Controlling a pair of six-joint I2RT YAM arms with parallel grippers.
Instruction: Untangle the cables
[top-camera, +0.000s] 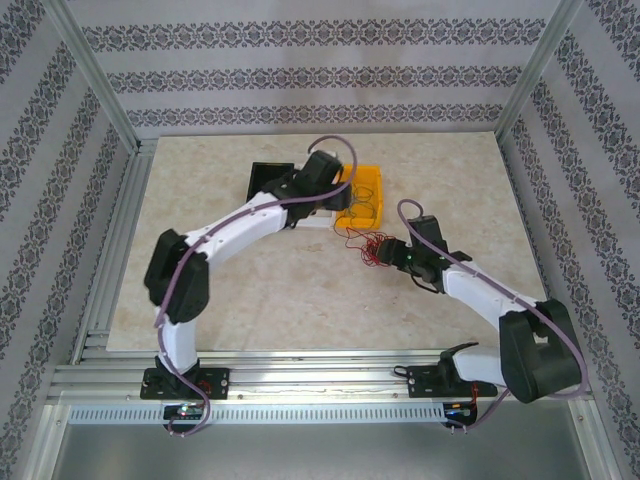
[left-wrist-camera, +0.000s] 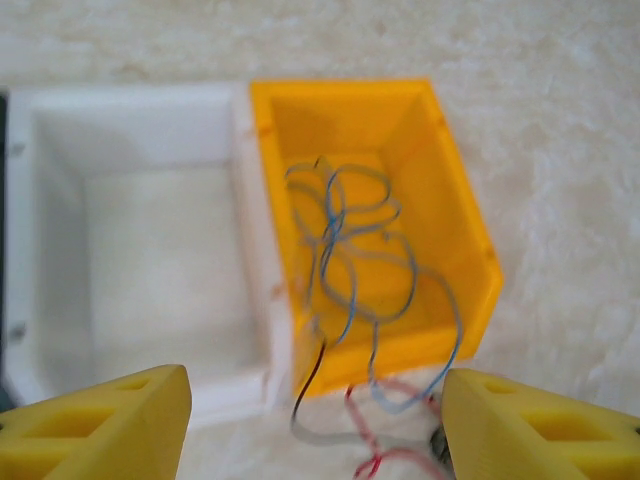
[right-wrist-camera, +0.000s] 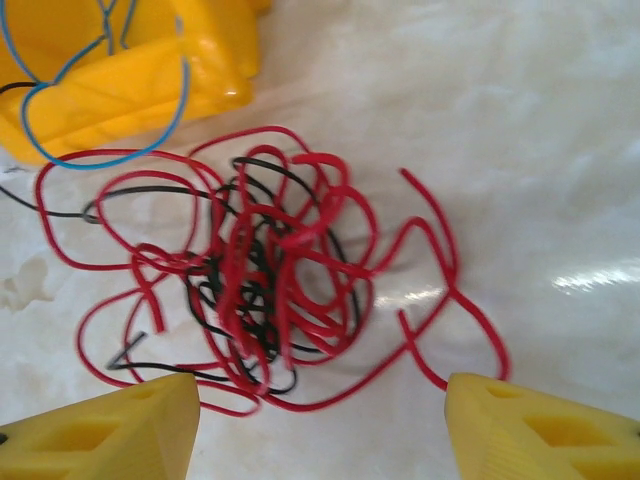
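The left gripper hangs released, its yellow fingers spread wide with nothing between them, above a yellow plastic bin that touches an open white plastic bin. Thin blue-green cables lie looped inside the yellow bin, some trailing over its near wall. The right gripper, equally released, hovers above a tangle of thin red and black cables on the pale marbled table just beside the bin.

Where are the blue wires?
In the left wrist view, the blue wires lie mostly inside the yellow bin, right of the white bin, with loops hanging over its near edge.
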